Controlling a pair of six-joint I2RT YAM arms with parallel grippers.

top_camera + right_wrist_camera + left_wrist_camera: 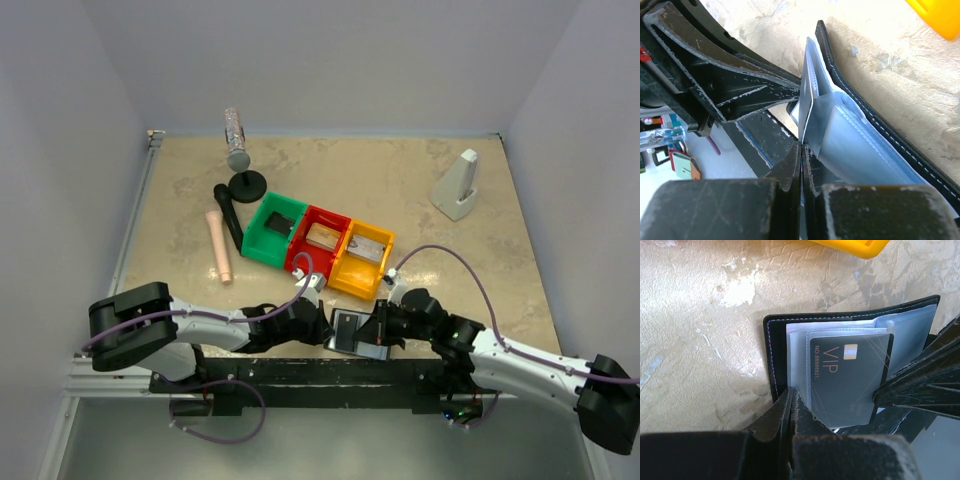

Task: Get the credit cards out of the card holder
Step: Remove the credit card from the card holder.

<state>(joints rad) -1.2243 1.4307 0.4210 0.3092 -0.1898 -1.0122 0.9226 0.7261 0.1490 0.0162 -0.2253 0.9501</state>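
Card holder [352, 330], a flat black bifold case, lies open at the near edge of the bench [450, 270], just this side of the yellow plastic bin [362, 258]. The left claw [326, 324] is pressed together on its corner, pinning it. The right claw [380, 328] pinches the edge of a clear plastic sleeve [855, 145], lifted upright. I'd say the grip wants the dark VIP card [850, 385] itself, not the sleeve, then a straight draw outward while the left holds firm.

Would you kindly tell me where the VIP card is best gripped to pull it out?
Probably its right edge in the left wrist view: the VIP card peeks past the clear sleeve there. It is tilted up with the sleeve, so come in sideways from the right, pinching its two faces.
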